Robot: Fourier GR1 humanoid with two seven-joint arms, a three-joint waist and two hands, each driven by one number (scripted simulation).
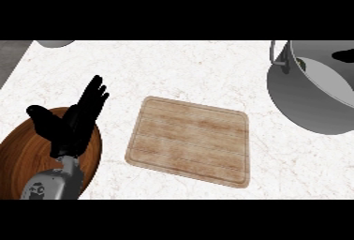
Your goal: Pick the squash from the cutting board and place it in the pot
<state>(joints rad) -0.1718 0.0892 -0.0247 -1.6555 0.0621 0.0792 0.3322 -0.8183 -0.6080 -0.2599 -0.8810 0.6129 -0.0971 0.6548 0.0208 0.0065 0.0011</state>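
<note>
Left hand (72,123) is resting open w/ nothing in it, near cutting board (188,140); right hand is barely peeking over pot (313,98), can't tell its state.

A rectangular light-wood cutting board (188,140) lies tilted at the middle of the white marbled counter (173,70), nothing on it. At upper right stands a large grey metal pot (304,101) with a handle; a small greenish patch and a black shape show inside. At lower left, the black left hand (72,122) rests open, fingers up, over a round brown wooden bowl (17,154).
</note>
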